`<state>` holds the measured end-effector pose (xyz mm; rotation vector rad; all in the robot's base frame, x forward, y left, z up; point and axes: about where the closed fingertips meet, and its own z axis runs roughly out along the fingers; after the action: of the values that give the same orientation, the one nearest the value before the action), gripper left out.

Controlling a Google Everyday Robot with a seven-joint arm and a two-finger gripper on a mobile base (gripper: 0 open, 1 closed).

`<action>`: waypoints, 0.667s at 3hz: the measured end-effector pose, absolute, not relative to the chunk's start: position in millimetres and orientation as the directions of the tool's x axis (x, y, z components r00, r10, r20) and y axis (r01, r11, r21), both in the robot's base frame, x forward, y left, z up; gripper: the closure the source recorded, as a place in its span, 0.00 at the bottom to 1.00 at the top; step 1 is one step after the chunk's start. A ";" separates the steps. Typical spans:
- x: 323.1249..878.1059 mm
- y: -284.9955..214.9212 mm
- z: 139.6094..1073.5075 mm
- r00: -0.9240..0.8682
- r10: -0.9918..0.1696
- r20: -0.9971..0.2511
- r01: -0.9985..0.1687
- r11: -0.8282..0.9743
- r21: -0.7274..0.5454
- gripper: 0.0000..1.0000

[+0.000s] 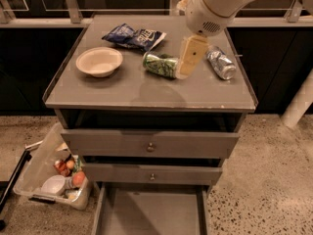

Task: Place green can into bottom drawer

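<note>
The green can (160,65) lies on its side near the middle of the grey cabinet top (122,89). My gripper (190,58) hangs from the white arm at the upper right, its cream fingers pointing down at the can's right end, still well above it. The bottom drawer (149,214) is pulled open at the foot of the cabinet, showing its flat grey tray.
A crinkled silver can (221,63) lies right of the gripper. A blue chip bag (133,36) lies at the back, a cream bowl (99,61) at the left. Two knobbed drawers (150,144) sit above the open one. A plastic bin (51,173) of items stands on the floor at left.
</note>
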<state>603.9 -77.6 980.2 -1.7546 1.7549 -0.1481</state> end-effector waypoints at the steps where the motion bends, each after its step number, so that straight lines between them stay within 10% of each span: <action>1: 634.4 -75.0 971.8 0.135 -0.905 -0.404 -0.859 0.097 -0.503 0.00; 2: 657.4 -67.2 960.3 0.150 -0.885 -0.440 -0.868 0.095 -0.487 0.00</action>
<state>657.4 -67.2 960.3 -1.7415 1.6886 -0.0314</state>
